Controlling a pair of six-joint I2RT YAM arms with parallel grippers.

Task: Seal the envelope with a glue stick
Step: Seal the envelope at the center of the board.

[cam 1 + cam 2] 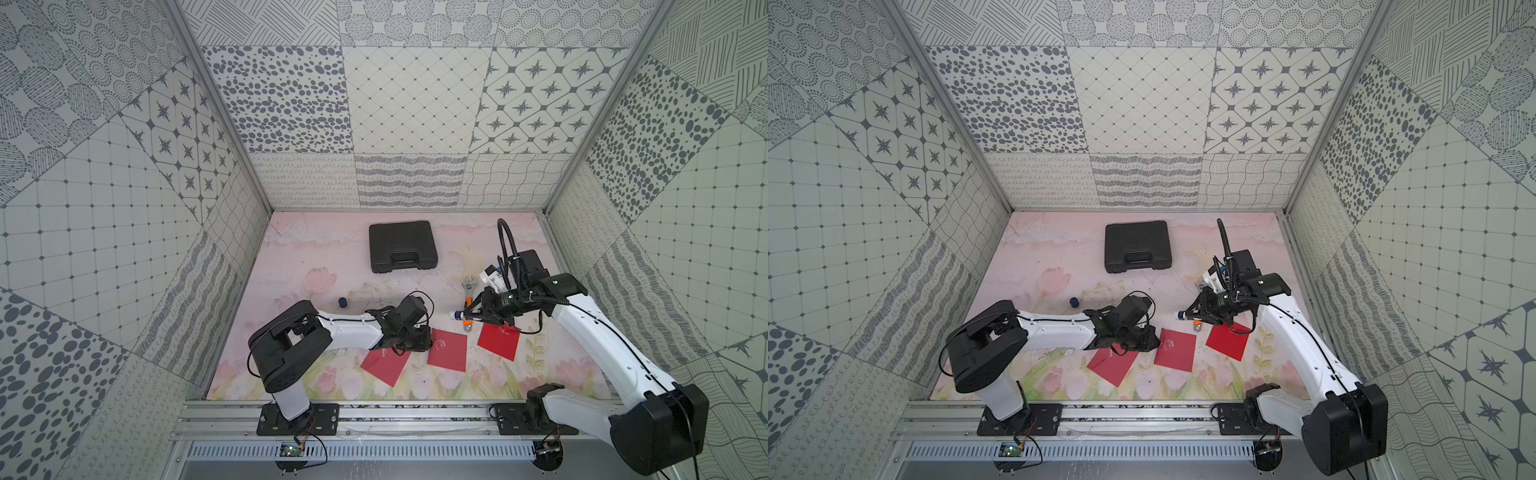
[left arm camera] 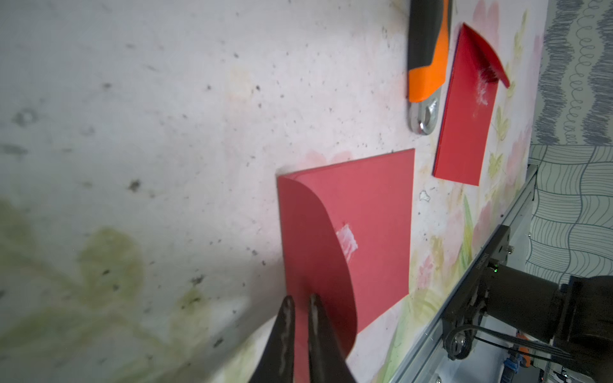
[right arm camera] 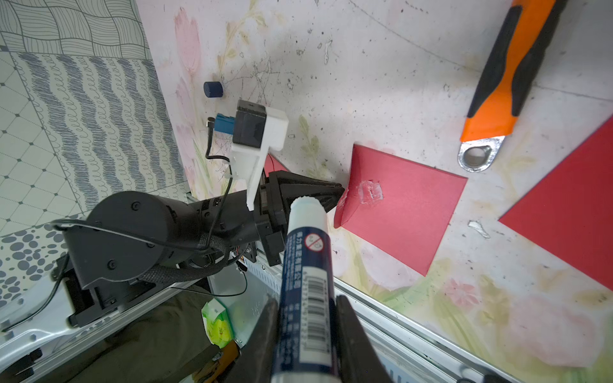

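Three red envelopes lie near the table's front. The middle envelope (image 1: 449, 351) (image 2: 371, 205) (image 3: 404, 215) has a white glue smear (image 2: 346, 243) on its body, and its flap (image 2: 318, 265) curls up. My left gripper (image 2: 301, 298) (image 1: 430, 338) is shut on that flap at the envelope's left edge. My right gripper (image 3: 306, 300) (image 1: 467, 316) is shut on the glue stick (image 3: 306, 265) (image 1: 457, 316). The stick is uncapped, with a navy label, and hovers above the table. Its white tip (image 3: 306, 205) points toward the left gripper, just behind the middle envelope.
The stick's dark blue cap (image 1: 342, 302) (image 3: 213, 89) lies loose on the left. An orange-and-black wrench (image 1: 468, 291) (image 2: 428, 49) lies beside the right gripper. A black case (image 1: 402, 246) sits at the back. Other envelopes lie to the left (image 1: 384, 365) and right (image 1: 498, 340).
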